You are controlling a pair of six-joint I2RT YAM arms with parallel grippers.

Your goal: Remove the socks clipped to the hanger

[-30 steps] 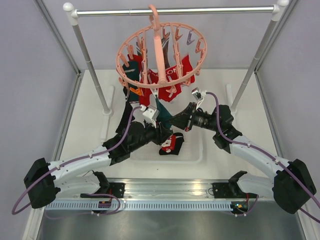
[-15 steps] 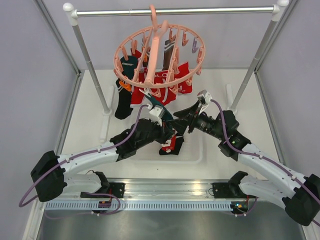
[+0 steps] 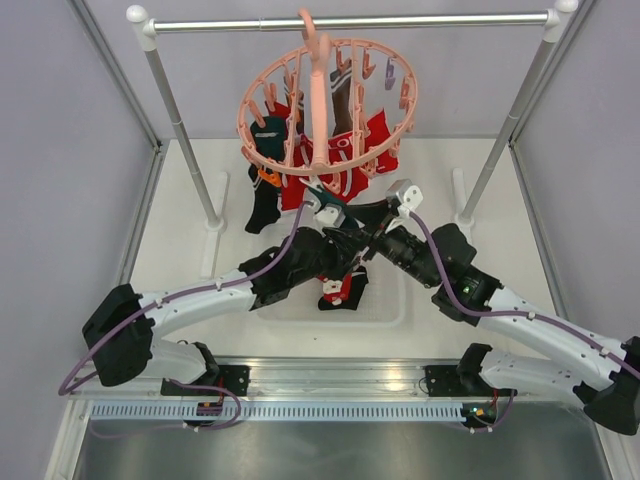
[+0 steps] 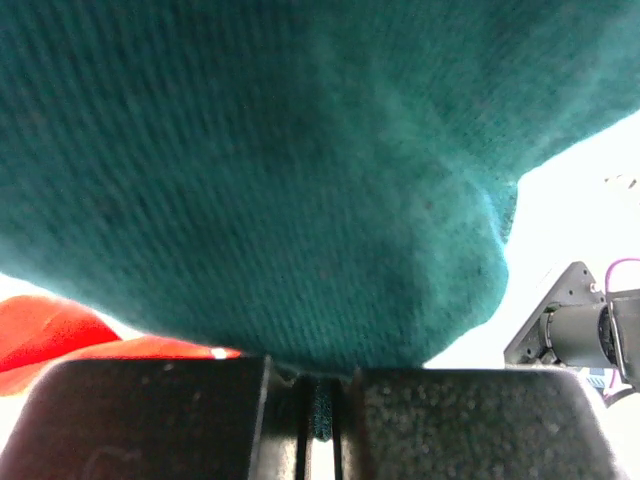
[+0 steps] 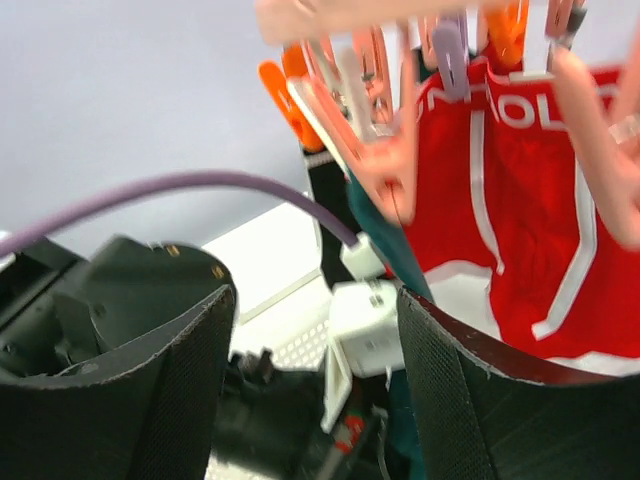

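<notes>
Socks (image 3: 372,140) hung from the clips of the salmon-pink hanger (image 3: 320,100), whose hook rode on the grey rail (image 3: 420,19) above the table. One loose sock (image 3: 340,288) lay below in the white tray (image 3: 395,312) and was judged already removed.

Left gripper (image 4: 320,415) had its fingers (image 4: 150,420) pressed together on the lower edge of the dark teal sock (image 4: 300,180). A strip of teal fabric showed in the narrow slit between them. This low grasp was judged to allow a downward pull that would slip the sock from its clip.

Right gripper (image 5: 310,400) stood with fingers spread wide, holding nothing. It was aimed up at the clips (image 5: 385,170) from just beside the left wrist, apparently placed to steady the hanger or take the next sock.

In the right wrist view the teal sock hung between a black sock (image 3: 262,205) and the red sock (image 5: 500,230).

Writing: the white letters "OLO" showed on the red sock, with a preceding letter partly covered by a clip. No other marks were legible.
</notes>
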